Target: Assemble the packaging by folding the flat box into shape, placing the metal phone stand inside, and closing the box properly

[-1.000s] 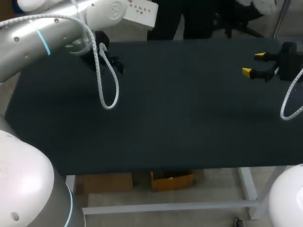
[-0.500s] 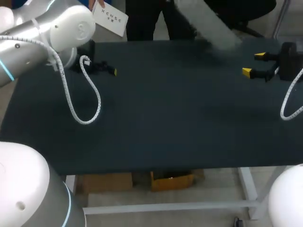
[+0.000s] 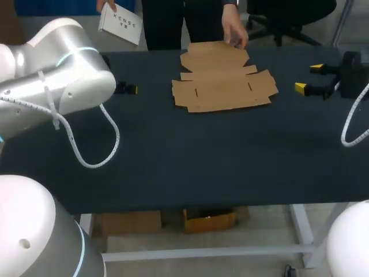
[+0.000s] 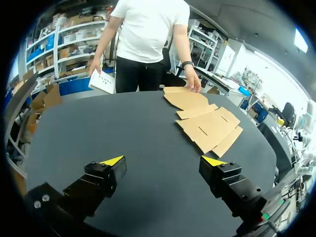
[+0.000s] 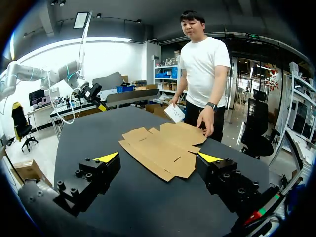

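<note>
Table (image 3: 202, 156): dark matte top, flat, fine-grained surface.

L arm (image 3: 57, 81): smooth silver-white rounded casing, comes in from the left side. White coiled cable (image 3: 92, 156) hangs off it in a loop over the table.

L gripper (image 4: 163, 161): black blocky fingers w/ yellow wedge tips, spread wide, nothing between them. Sits above the table's left-far part, pointed toward the blank.

R gripper (image 5: 158, 157): same build, fingers wide apart, holding nothing. At the right-far side of the table, pointed toward the blank.

Flat box (image 3: 222, 86): brown cardboard blank, unfolded, lying flat on the table at far-middle, between the two grippers and apart from both. Die-cut outline: wide centre panel, stepped flaps along the edges, a few short slots cut in. Creases show as faint lines. Plain matte surface; can't make out any print.

Person's hand (image 3: 235, 32): at the table's far edge, fingertips down on the blank's far flap.
</note>
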{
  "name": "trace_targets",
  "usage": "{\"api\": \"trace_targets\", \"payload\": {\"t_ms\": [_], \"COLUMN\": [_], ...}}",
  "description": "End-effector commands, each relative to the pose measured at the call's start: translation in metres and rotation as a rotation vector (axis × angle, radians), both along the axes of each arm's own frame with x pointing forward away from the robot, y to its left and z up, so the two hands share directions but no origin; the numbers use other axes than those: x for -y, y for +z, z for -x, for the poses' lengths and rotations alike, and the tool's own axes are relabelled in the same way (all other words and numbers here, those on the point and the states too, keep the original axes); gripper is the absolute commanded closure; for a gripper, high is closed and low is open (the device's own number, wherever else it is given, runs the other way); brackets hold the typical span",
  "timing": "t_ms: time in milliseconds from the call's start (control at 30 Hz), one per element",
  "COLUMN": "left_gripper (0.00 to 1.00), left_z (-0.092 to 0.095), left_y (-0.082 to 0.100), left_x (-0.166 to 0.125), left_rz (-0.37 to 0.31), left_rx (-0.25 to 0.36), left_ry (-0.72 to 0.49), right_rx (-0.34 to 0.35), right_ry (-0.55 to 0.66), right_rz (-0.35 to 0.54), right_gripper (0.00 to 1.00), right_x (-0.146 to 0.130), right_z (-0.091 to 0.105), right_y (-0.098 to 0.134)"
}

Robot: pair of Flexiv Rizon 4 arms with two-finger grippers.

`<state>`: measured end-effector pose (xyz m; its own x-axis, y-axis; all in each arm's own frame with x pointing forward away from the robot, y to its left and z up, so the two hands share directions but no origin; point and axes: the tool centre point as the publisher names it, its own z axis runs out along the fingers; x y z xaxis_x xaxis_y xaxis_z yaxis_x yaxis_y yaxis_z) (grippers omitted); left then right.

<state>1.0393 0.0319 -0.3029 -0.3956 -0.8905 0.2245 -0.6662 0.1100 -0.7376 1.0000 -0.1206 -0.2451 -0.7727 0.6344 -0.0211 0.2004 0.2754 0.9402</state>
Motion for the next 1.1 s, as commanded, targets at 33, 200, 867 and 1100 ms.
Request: {"api": "trace_targets", "payload": {"t_ms": [33,200,867,1100], "left_gripper": [0.00,0.00,0.00,0.00], "left_z": [0.010,0.013,0.007,0.006], "left_y": [0.006,0.015,0.032,0.043], "left_x": [0.001,-0.012,-0.041,-0.044], "left_rz": [0.134,0.141,0.165,0.143], "left_rx": [0.491,0.559,0.577,0.607], "left_ry": [0.162,0.136,0.034,0.011], "right_rx": [0.001,0.001,0.001,0.001], "right_ry": [-0.001,-0.001,-0.001,-0.001], "right_rz": [0.000,0.000,0.000,0.000], "right_gripper": [0.00,0.00,0.00,0.00], "right_x": [0.000,0.000,0.000,0.000], "right_z": [0.001,0.001,0.001,0.001], "right_y": [0.000,0.000,0.000,0.000]}}
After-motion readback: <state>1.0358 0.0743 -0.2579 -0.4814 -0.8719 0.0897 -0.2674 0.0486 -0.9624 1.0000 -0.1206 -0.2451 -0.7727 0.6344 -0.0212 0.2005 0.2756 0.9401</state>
